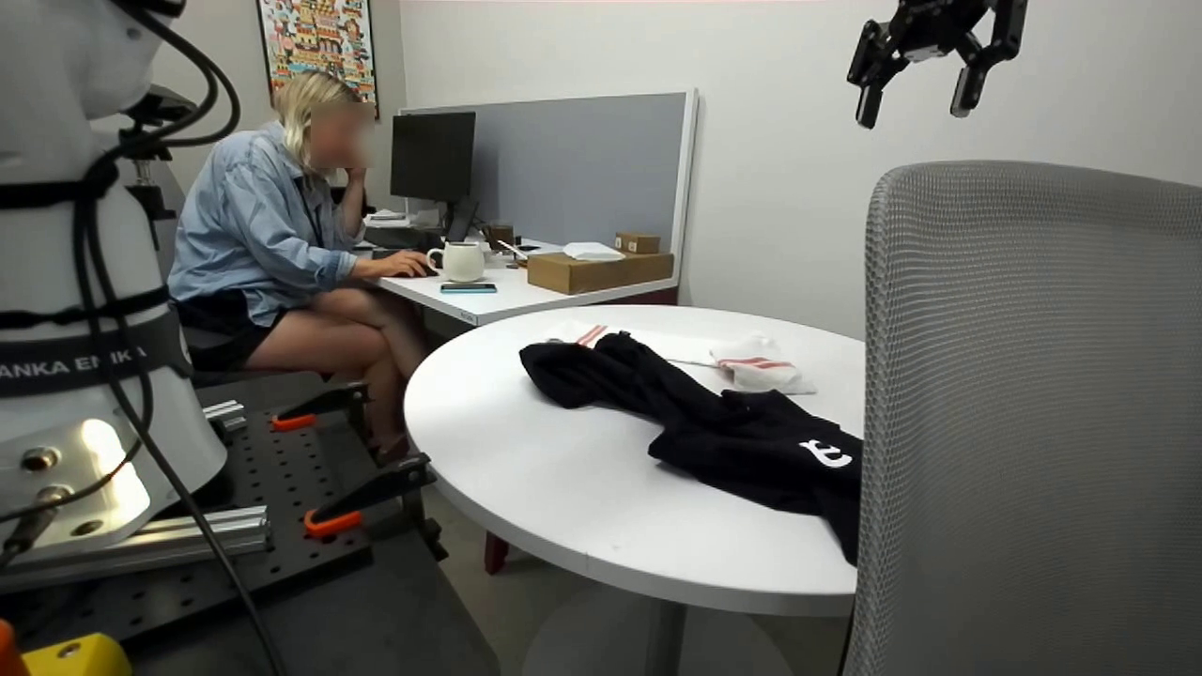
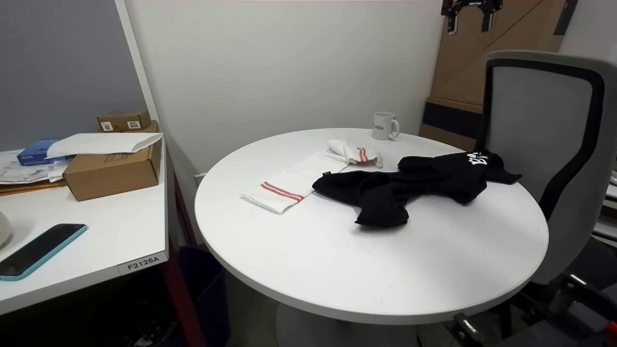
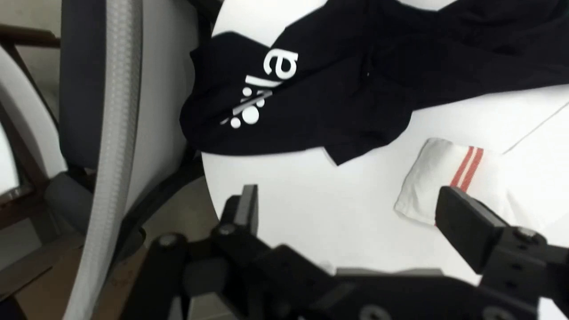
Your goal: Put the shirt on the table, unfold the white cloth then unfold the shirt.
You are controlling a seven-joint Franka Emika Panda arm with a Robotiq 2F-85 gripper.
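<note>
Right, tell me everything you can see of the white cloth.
The white cloth is a long, narrow strip of soft-looking fabric with paired red stripes near both ends. It lies on the round white table, partly spread out: one end is flat, the other bunched up in raised folds. The black shirt lies alongside it; whether the two touch or overlap cannot be told.

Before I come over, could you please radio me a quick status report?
Hand open, empty, up high. Shirt crumpled on the table. White cloth partly flat, one end bunched. Chair by the shirt's printed end may crowd unfolding.
</note>
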